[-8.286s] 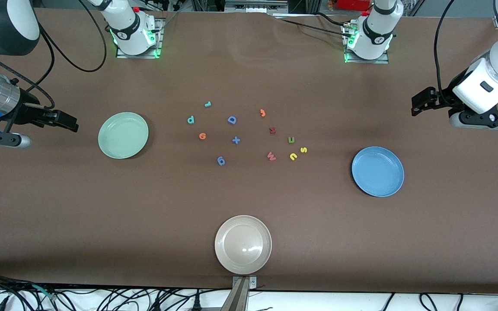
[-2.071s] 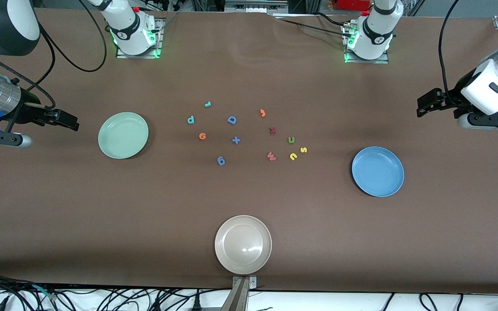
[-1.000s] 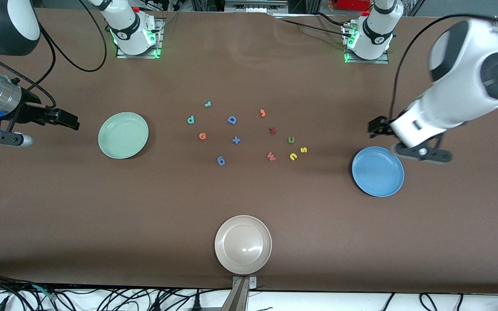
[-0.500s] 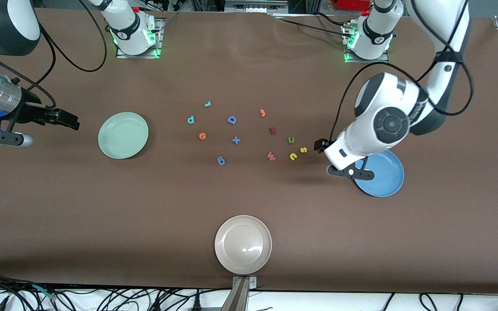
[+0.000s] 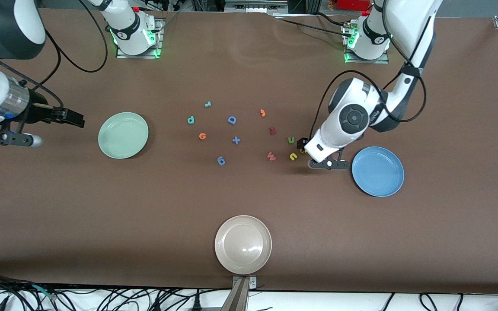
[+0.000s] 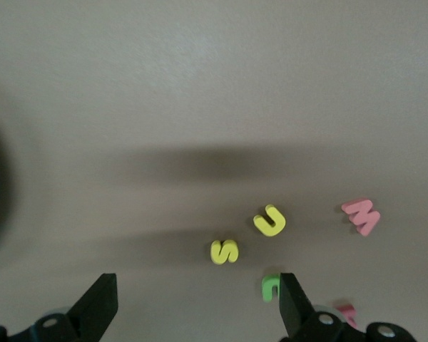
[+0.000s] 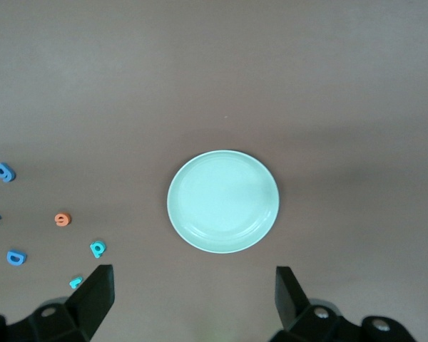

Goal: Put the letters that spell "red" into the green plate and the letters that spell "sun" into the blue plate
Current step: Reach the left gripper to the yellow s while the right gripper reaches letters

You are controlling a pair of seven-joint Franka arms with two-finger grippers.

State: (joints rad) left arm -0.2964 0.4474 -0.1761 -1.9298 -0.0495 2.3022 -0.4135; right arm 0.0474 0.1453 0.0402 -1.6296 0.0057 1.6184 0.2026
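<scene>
- The yellow "s" (image 6: 224,251), the yellow "u" (image 5: 293,156) and the olive-green "n" (image 5: 291,139) lie close together on the table, between the other letters and the blue plate (image 5: 378,171).
- The left gripper (image 5: 304,145) hangs low over the "s", fingers spread wide and holding nothing; its arm bends down from its base, elbow above the plate's edge.
- The teal "r" (image 5: 208,104), teal "d" (image 5: 190,119) and orange "e" (image 5: 202,136) lie apart, toward the green plate (image 5: 123,135).
- The right gripper (image 5: 74,119) sets off over bare table toward the green plate, fingers apart, empty.
- Both plates hold 0 letters.
</scene>
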